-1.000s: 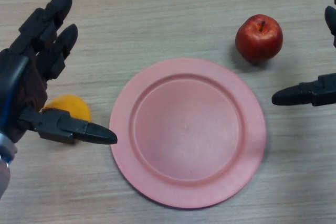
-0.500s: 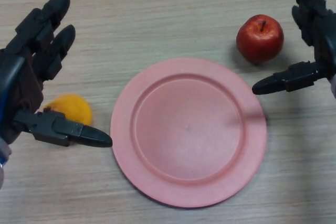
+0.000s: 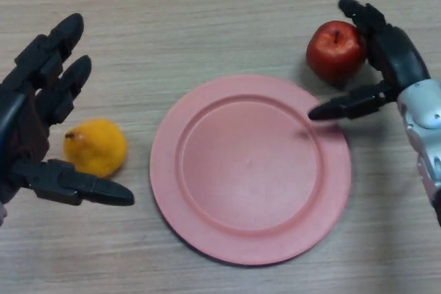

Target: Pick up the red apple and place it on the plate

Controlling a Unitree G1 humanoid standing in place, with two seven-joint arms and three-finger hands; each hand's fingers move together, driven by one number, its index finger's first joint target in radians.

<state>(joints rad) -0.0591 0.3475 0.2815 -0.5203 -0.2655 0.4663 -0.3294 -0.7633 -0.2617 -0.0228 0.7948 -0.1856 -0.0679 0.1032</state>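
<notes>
right now the red apple [image 3: 335, 52] sits on the wooden bench [image 3: 207, 12], up and to the right of the pink plate [image 3: 250, 169], just off the plate's rim and not on it. its stem points up. the right hand [image 3: 386, 60] is spread wide beside the apple: its fingers [image 3: 360, 13] reach past the apple's far right side, close to or touching it, while the thumb [image 3: 344, 105] stretches out below the apple, its tip lying over the plate's upper right rim. the apple sits in the gap between thumb and fingers, but the hand is not clamped round it and grips nothing.

the plate is bare, lying flat in the middle of the bench. to its left, just apart from the rim, lies a yellow fruit [image 3: 95, 147] with a small stem end toward the left. the left hand [image 3: 31, 115] shows at the left edge, fingers straight and spread, thumb pointing right below the yellow fruit, holding nothing. between the apple and the plate only the right thumb stands in the way.
</notes>
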